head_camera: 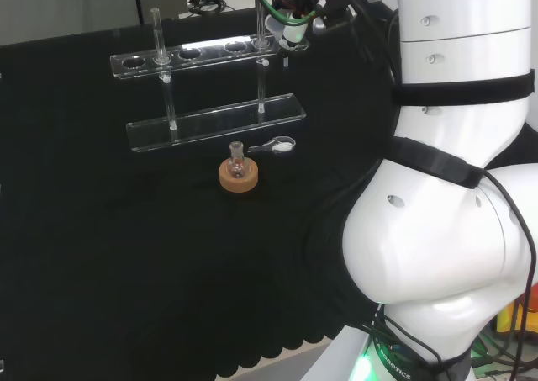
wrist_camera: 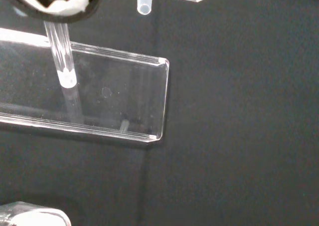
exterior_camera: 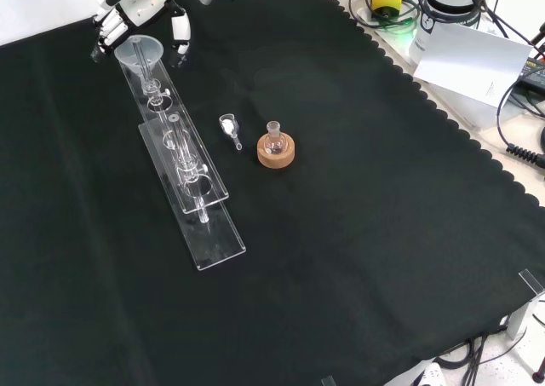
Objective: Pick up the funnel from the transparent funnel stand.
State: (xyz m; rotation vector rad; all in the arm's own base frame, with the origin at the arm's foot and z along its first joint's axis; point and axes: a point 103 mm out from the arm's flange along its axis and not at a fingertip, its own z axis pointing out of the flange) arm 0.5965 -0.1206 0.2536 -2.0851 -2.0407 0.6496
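Head view: hand [head_camera: 290,23] sits at the right end of the clear funnel stand [head_camera: 214,120], its fingers open around the funnel [head_camera: 267,15].

Front view: funnel [exterior_camera: 140,52] rests in the stand's [exterior_camera: 183,160] far end hole, fingers [exterior_camera: 180,30] flanking its rim.

Wrist view: funnel's stem tip [wrist_camera: 143,5] pokes below the stand's upper plate, above the base plate [wrist_camera: 119,99].

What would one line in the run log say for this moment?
hand: around funnel, fingers open | funnel: in funnel stand, far end in front view | flask on cork ring: untouched
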